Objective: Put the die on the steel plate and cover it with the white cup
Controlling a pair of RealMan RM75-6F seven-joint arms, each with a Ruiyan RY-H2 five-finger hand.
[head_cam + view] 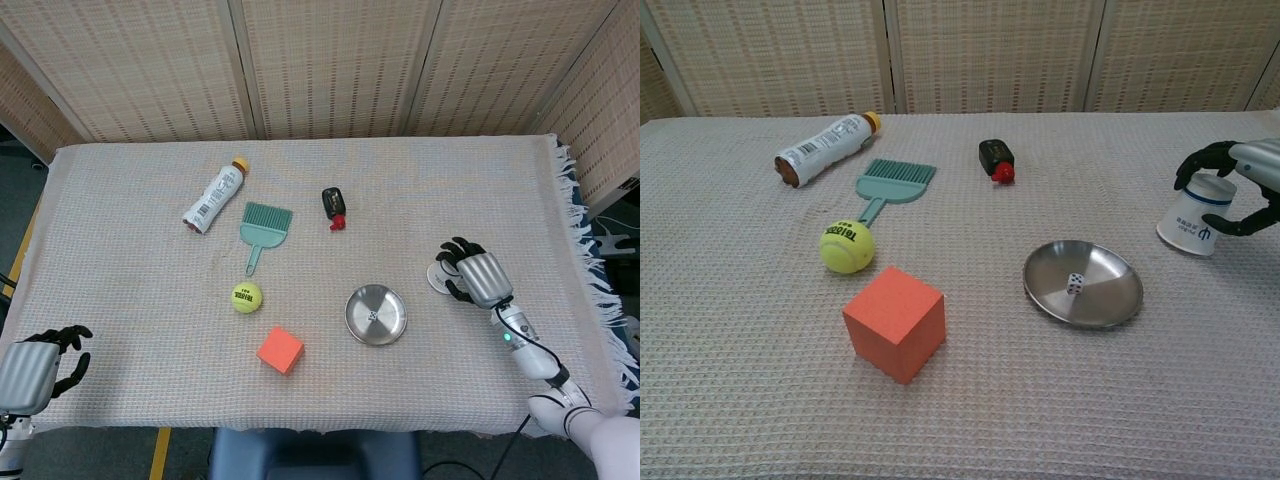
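Right hand sits at the right side of the table, dark fingers wrapped over the top and side of the white cup, grasping it. Cup is upside down, tilted a bit, wide rim facing lower left, blue logo showing, well right of the steel plate. Die lies inside the plate near its center, white with black pips.

Left hand is at the near left table edge, fingers curled in, nothing in it, partly open; only the head view shows it.

Other stuff on the woven cloth: orange cube left of the plate, yellow tennis ball just behind the cube, teal hand brush beyond the ball, bottle lying on its side at far left with an orange cap, small black object with a red tip toward the back center.
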